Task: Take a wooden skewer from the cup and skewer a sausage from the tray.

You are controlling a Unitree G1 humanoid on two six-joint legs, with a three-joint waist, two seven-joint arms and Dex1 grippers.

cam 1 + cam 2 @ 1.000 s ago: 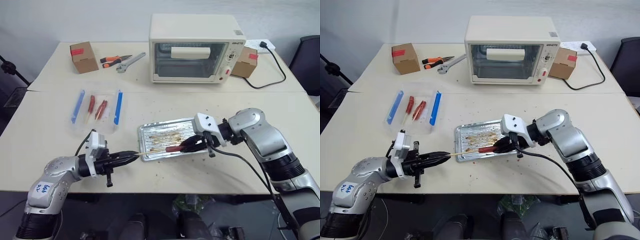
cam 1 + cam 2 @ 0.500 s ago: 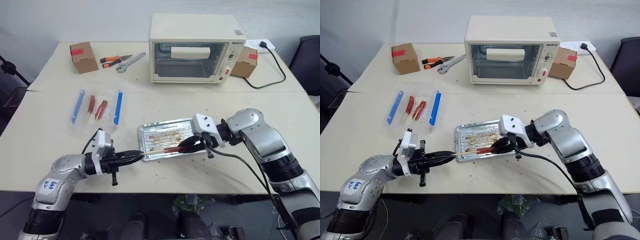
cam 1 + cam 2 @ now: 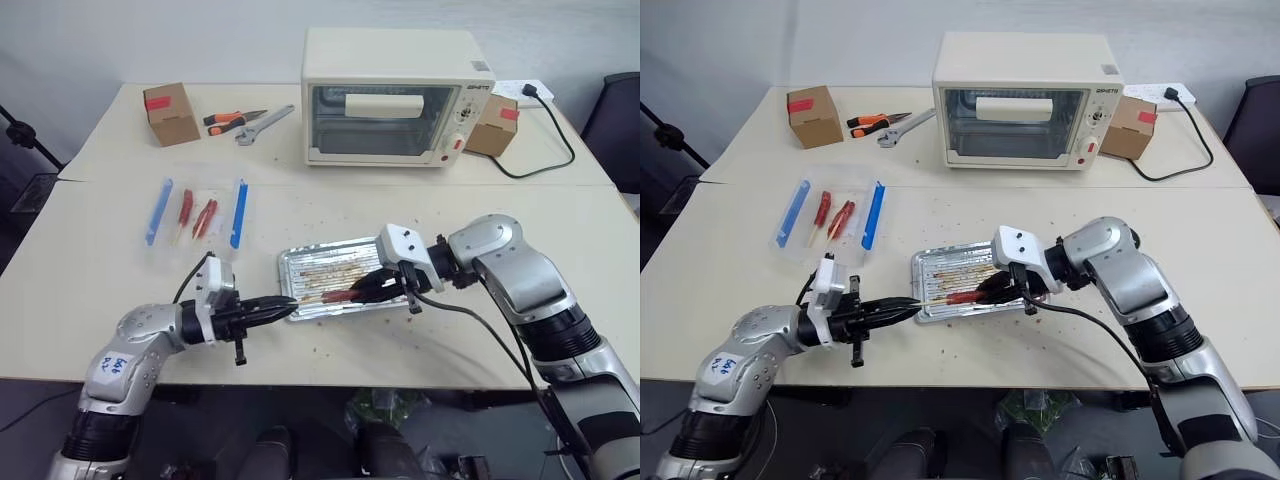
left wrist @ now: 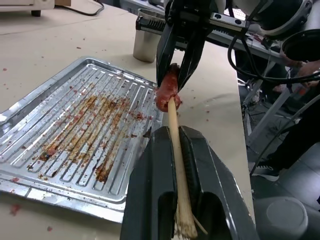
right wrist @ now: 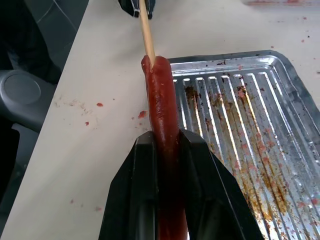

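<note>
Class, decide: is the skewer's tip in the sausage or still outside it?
In. The wooden skewer enters the end of the sausage.

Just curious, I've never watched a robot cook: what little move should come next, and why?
Probably the left gripper should push the wooden skewer a bit further along the sausage. Its tip is already well inside the sausage, which the right gripper holds above the tray.
</note>
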